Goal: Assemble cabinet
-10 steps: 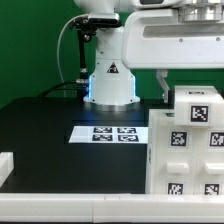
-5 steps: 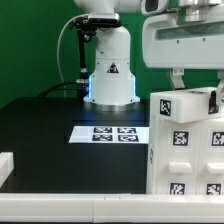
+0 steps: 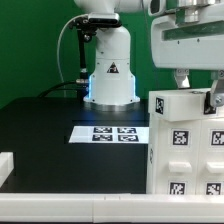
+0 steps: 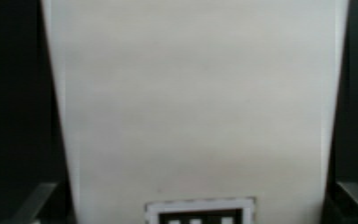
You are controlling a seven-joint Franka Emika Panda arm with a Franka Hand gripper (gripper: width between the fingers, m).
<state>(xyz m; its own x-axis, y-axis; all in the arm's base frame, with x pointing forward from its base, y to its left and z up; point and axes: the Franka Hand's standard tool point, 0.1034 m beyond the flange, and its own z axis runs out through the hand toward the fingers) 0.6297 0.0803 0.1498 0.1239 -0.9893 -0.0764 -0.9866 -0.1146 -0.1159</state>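
A black table (image 3: 40, 130) fills the lower half of the exterior view, with a green backdrop behind it. At the back stands the white robot base (image 3: 110, 70) with a triangle sticker. The robot's arm reaches over the exterior view's right side, above the cabinet (image 3: 185, 145), a white blocky box with square black-and-white tags that stands on the table at the exterior view's lower right.

Over the last second, the arm has turned its tool in place. A separate tagged white piece appears level with the box's top, as it did 1.0 s ago, probably seated or close to it.

The tool (image 4: 202, 205) straddles a tall white panel (image 4: 194, 100) in the wrist view, 1 dark finger (image 4: 37, 203) low on each side. Whether it grips the panel or stands just apart, I cannot tell.

The marker board (image 3: 108, 132) lies flat mid-table, beside the cabinet. A small white part (image 3: 4, 168) sits at the exterior view's left edge.
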